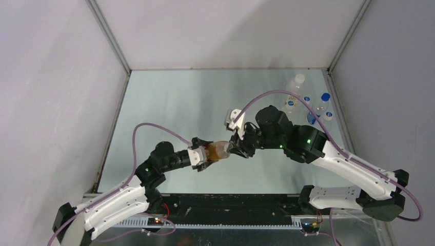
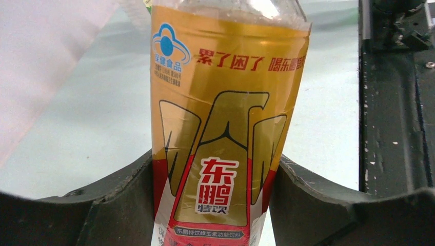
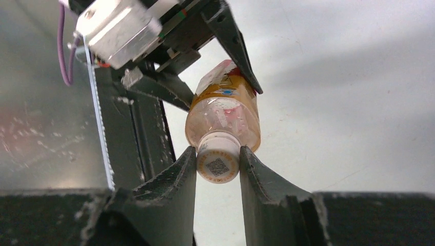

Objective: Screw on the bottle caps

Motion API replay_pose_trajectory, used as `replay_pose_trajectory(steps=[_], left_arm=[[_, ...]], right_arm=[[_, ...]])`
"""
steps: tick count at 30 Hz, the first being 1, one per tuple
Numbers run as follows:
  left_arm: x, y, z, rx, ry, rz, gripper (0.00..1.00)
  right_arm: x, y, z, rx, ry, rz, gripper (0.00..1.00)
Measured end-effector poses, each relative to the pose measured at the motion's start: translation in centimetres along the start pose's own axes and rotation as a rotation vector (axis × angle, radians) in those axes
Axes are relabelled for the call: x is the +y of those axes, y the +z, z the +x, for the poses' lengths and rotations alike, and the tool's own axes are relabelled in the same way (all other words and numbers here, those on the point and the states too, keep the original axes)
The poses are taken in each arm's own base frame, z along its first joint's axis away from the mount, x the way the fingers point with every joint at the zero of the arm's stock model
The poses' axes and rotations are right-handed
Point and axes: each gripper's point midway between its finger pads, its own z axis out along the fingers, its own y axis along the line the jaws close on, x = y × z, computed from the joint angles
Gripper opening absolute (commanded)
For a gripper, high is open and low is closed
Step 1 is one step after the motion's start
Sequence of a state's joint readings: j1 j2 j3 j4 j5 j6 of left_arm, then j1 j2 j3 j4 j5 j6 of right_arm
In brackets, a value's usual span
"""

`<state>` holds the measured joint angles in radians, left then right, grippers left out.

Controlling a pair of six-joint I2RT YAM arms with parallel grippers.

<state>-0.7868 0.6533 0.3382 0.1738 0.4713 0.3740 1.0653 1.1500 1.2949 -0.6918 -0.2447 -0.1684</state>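
My left gripper (image 1: 208,158) is shut on the amber bottle (image 1: 219,150) with the red-orange label (image 2: 225,154) and holds it lying sideways above the table. My right gripper (image 1: 237,146) is shut on the white cap (image 3: 218,165), which sits on this bottle's neck; both fingers (image 3: 179,174) press its sides. The bottle also shows in the right wrist view (image 3: 223,115). Two clear bottles stand at the far right, one with a white cap (image 1: 296,88) and one with a blue cap (image 1: 323,102).
More small blue caps or bottle tops (image 1: 308,100) sit among the bottles at the far right corner. The black base rail (image 2: 395,102) runs along the near table edge. Grey walls enclose the table.
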Motion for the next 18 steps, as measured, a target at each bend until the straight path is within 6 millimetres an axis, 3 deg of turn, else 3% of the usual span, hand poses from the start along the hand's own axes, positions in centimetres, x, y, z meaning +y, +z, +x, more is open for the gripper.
replay_pose_trajectory(steps=[18], left_arm=[[3.0, 0.5, 1.0, 0.048, 0.024, -0.272, 0.19]], right_arm=[[-4.3, 1.0, -0.9, -0.119, 0.772, 0.399, 0.0]])
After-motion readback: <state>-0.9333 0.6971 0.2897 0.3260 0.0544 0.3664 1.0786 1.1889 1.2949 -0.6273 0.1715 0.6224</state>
